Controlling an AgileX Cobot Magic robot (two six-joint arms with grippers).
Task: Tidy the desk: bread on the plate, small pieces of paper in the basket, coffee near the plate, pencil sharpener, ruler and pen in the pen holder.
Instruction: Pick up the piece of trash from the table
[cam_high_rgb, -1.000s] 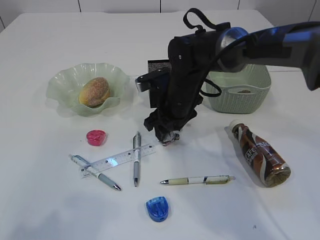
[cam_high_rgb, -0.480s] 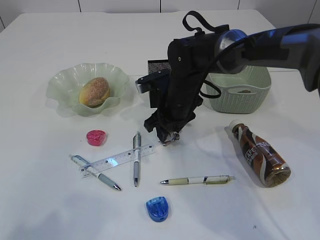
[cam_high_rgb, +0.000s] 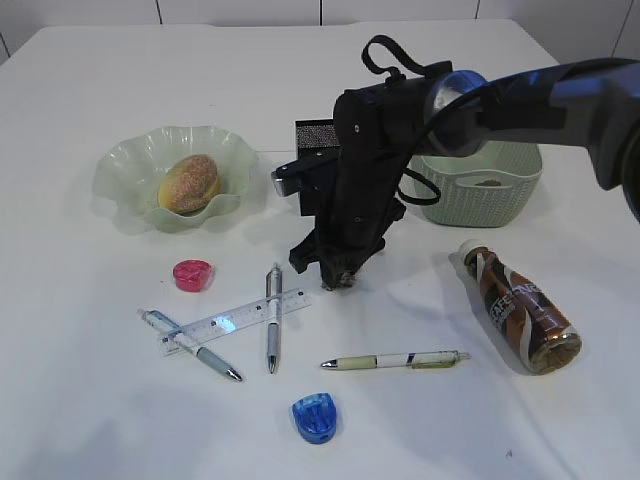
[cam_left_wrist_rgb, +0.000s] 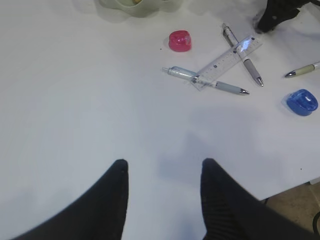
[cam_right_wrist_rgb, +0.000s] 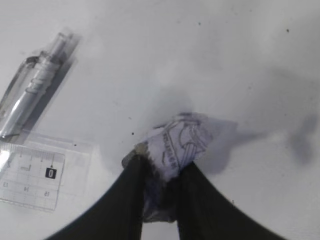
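Observation:
My right gripper (cam_high_rgb: 338, 280) points down at the desk (cam_high_rgb: 80, 420) between the pens and the basket (cam_high_rgb: 480, 197). In the right wrist view its fingers (cam_right_wrist_rgb: 162, 167) press both sides of a small crumpled piece of paper (cam_right_wrist_rgb: 182, 142) with print on it. The bread (cam_high_rgb: 189, 183) lies in the plate (cam_high_rgb: 120, 160). The coffee (cam_high_rgb: 520, 305) lies on its side at the right. The ruler (cam_high_rgb: 235, 320) lies across two pens (cam_high_rgb: 272, 318). The pen holder (cam_high_rgb: 312, 135) is mostly hidden behind the arm. My left gripper (cam_left_wrist_rgb: 164, 165) hangs open over bare desk.
A pink pencil sharpener (cam_high_rgb: 192, 273) lies below the plate and a blue one (cam_high_rgb: 314, 417) near the front edge. A third pen (cam_high_rgb: 395, 360) lies in front of the right arm. The right arm reaches across the basket's left side.
The right gripper's fingers have closed in on the piece of paper at the desk surface. The arm has shifted slightly. Nothing else has moved.

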